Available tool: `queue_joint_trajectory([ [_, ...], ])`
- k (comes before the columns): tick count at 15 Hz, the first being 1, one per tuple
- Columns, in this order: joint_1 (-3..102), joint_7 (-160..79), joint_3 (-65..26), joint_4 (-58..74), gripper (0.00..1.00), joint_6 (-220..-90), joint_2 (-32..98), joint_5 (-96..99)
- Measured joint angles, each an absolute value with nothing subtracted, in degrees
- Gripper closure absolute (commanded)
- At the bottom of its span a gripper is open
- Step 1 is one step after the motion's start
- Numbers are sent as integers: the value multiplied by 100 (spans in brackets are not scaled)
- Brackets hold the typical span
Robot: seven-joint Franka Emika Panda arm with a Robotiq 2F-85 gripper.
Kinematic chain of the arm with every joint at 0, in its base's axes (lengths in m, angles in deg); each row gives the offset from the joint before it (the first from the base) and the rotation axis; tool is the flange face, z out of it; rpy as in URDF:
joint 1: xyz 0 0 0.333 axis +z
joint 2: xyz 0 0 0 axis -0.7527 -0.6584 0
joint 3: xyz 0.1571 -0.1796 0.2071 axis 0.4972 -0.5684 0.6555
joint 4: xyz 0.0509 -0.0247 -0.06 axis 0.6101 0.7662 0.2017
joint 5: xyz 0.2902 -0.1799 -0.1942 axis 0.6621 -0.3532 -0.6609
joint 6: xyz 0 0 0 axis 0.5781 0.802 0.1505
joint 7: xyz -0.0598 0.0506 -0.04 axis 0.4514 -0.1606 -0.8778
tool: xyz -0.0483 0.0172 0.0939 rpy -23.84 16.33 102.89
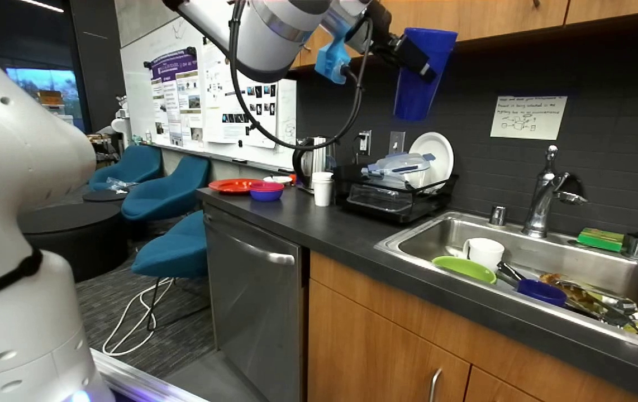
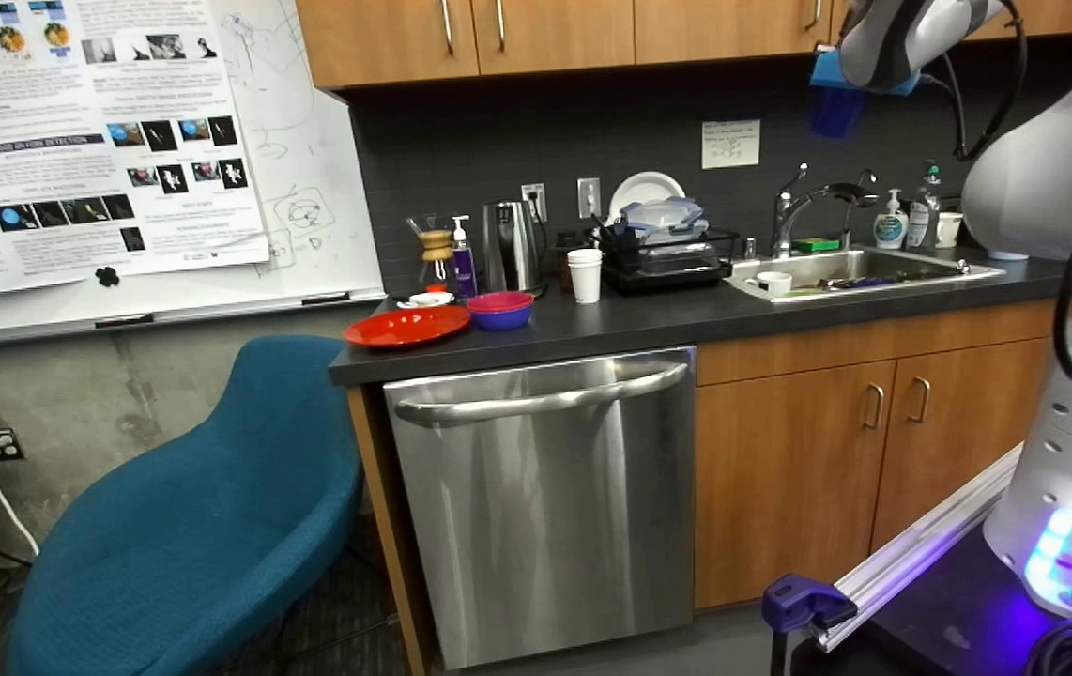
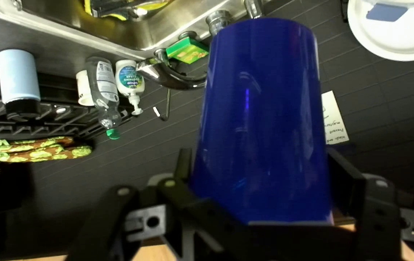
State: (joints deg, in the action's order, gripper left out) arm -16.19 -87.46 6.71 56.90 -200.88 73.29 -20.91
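Wrist view: blue cup (image 3: 261, 108) is gripped by the claw (image 3: 261, 163), clamped from both sides. In an exterior view, cup is held wide end up, slightly tilted, well above the counter (image 1: 347, 234), in front of the dark tiled wall (image 1: 620, 100). Arm (image 1: 274, 44) is stretched out high near the wooden upper cabinets (image 1: 498, 17), claw slanted downward. On the counter, black dish rack (image 1: 375, 211) is loaded with white plate (image 1: 439, 149) and clear containers (image 1: 400, 163). In the sink (image 1: 620, 276) beside it, white mug (image 1: 485, 253) and green bowl (image 1: 467, 270) are seen.

Both exterior views face the counter (image 1: 308, 226) from farther back than the inverted wrist view.
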Motion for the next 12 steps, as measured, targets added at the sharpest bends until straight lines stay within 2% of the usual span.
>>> queue_joint_trajectory([
  [3, -710, -8611, 603, 5731, 40, -19317, 7397, -1606],
  [8, 1297, -7725, -271, 5424, 40, -17470, 7221, -303],
  [12, 1833, -7658, -1012, 4820, 40, -16306, 6971, -277],
])
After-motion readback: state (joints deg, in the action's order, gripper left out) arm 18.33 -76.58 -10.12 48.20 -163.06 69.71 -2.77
